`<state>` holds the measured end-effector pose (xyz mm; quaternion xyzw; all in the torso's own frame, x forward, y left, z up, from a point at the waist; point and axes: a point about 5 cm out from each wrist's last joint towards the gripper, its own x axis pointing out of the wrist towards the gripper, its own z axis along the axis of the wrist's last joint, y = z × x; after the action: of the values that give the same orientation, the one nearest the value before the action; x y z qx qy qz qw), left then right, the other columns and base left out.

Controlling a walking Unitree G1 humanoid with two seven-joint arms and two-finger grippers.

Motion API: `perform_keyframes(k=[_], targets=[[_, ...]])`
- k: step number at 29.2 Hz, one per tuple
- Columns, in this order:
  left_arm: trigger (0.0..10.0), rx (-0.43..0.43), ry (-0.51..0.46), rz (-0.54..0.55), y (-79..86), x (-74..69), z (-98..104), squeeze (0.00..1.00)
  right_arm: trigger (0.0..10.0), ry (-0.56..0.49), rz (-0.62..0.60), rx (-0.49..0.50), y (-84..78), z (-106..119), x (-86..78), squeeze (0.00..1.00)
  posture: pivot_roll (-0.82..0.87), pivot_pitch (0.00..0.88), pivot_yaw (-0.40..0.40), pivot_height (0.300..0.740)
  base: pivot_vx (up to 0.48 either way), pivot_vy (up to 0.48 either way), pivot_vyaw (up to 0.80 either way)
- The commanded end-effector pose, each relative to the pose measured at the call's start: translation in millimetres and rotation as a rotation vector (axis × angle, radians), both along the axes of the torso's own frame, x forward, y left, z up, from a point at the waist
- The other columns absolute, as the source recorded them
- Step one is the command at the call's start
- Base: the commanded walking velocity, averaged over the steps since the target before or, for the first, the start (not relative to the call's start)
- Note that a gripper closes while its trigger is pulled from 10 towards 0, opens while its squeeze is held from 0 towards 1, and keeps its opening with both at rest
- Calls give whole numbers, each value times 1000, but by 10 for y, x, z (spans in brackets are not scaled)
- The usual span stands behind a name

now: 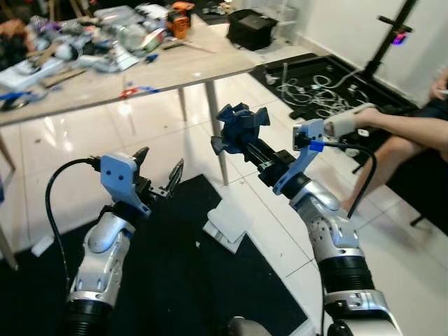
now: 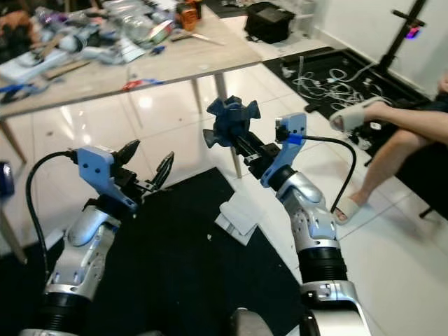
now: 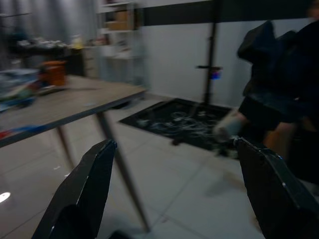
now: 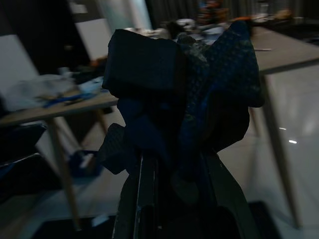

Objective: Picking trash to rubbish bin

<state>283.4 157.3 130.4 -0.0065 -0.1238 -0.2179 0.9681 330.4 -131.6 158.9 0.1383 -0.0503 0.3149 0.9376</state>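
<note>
Crumpled dark blue trash sits clamped at the tips of the right gripper, held up in the air in front of the robot, level with a leg of the wooden table. In the right wrist view the wad bulges out beyond and above both black fingers, which press in on its lower part from either side. The left gripper is raised beside it over the black mat, its two fingers spread wide apart with nothing between them. On the mat's edge, below and between the two grippers, lies a white flat piece of cardboard or foam. The table is cluttered with tools and packaging. To the robot's right a seated person's leg stretches over a second dark mat strewn with white cables.
</note>
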Motion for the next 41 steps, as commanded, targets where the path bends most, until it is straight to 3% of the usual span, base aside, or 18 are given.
perform_keyframes(k=[1,41], targets=[[10000,23,2,-7,-12,-22,-29,0,10000,10,1,1,0,-5,1,0,33,0,-34,740,0,0,-800],[10000,29,-11,-46,-70,-37,6,0,10000,18,9,1,-2,-15,0,0,33,0,-34,740,0,0,-800]])
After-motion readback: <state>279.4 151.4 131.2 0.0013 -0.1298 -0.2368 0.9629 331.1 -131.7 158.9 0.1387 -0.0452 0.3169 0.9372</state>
